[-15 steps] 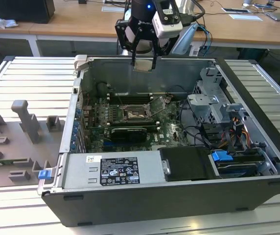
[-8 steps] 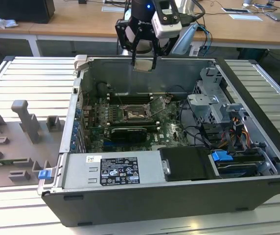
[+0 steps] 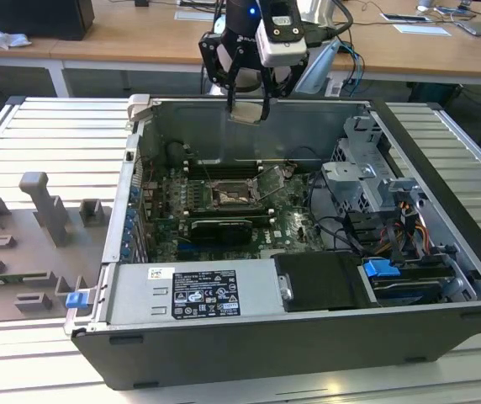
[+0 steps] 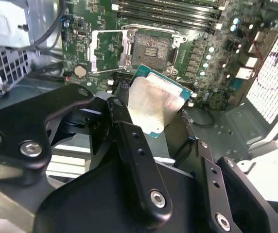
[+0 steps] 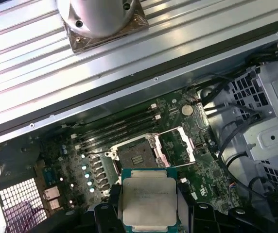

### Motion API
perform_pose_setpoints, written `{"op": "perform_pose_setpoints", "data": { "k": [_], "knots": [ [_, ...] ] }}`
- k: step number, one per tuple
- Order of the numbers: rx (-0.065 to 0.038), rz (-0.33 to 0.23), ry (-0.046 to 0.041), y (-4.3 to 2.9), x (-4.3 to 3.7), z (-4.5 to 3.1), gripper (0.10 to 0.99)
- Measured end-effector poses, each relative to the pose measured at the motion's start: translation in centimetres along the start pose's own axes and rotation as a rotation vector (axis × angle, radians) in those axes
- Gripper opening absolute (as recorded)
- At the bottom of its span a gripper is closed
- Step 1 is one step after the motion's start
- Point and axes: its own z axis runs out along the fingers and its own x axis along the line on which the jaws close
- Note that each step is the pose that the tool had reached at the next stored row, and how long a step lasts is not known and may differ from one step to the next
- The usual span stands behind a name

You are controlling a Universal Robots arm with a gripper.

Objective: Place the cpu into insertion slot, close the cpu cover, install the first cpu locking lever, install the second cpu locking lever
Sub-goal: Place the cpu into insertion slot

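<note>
My gripper (image 3: 247, 104) hangs above the open computer case, shut on the cpu (image 3: 245, 113), a flat square chip with a pale metal top. In both wrist views the cpu (image 4: 153, 104) (image 5: 148, 199) sits between the black fingers (image 4: 124, 131), held by two opposite edges. Well below it on the green board lies the insertion slot (image 3: 228, 196) (image 4: 151, 48) (image 5: 133, 158), its dark centre bare. The cpu cover (image 3: 269, 179) (image 4: 107, 48) (image 5: 178, 144), a thin silver frame, stands swung open beside the slot.
Long memory slots (image 5: 114, 128) run along the far side of the socket and a black card (image 3: 219, 227) lies in front of it. A grey drive cage (image 3: 367, 181) with cables fills the exterior view's right. Grey fixture blocks (image 3: 43, 210) stand outside the case.
</note>
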Motion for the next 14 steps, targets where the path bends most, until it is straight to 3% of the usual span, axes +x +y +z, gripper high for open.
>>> {"op": "perform_pose_setpoints", "data": {
  "k": [3, 14],
  "knots": [
    [-0.002, 0.08, -0.0072, -0.01, 0.0, 0.12, 0.537],
    [-0.004, 0.216, -0.0194, -0.03, -0.01, 0.33, 0.537]
  ]
}}
